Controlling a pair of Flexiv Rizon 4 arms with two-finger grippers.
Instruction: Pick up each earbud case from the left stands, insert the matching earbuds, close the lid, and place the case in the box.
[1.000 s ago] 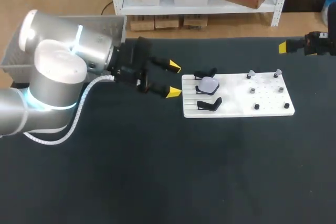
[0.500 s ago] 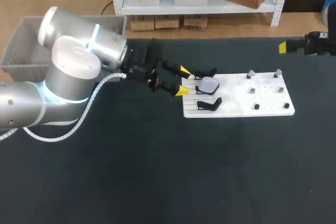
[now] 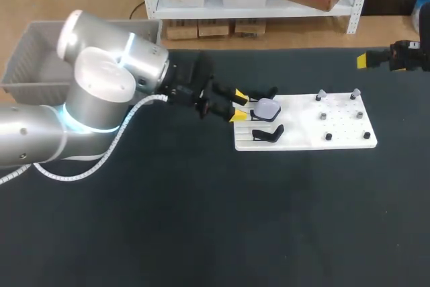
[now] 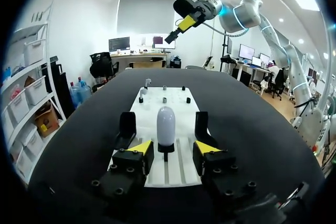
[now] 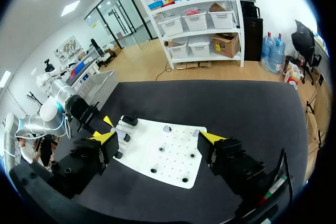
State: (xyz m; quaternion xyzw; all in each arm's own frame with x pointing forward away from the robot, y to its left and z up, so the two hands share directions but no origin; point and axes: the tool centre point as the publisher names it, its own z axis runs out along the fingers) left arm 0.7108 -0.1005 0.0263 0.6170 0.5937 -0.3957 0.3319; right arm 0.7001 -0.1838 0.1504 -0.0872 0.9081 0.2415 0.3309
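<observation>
- The left arm has pushed its left gripper (image 3: 238, 105) forward since a second ago: the yellow tips were short of the white board (image 3: 302, 140) then, and now they are over its left edge.
- The right gripper (image 3: 393, 58) has not moved; it hangs at the far right edge of the black table (image 3: 269, 220), well apart from the board.
- The earbud case (image 3: 267, 108), pale and rounded, sits on the middle one of three black stands at the left end of the board.
- In the left wrist view the left gripper (image 4: 173, 148) is partly open, one finger on each side of the case (image 4: 166, 124), neither touching it.
- The right wrist view shows the right gripper (image 5: 158, 137) spread wide and holding nothing, with the board (image 5: 163, 153) well ahead of it.
- Small grey and dark pieces (image 3: 322, 117) stand on the right half of the board, too small to identify.
- The grey box (image 3: 23, 65) is at the far left corner of the table, behind the left arm.
</observation>
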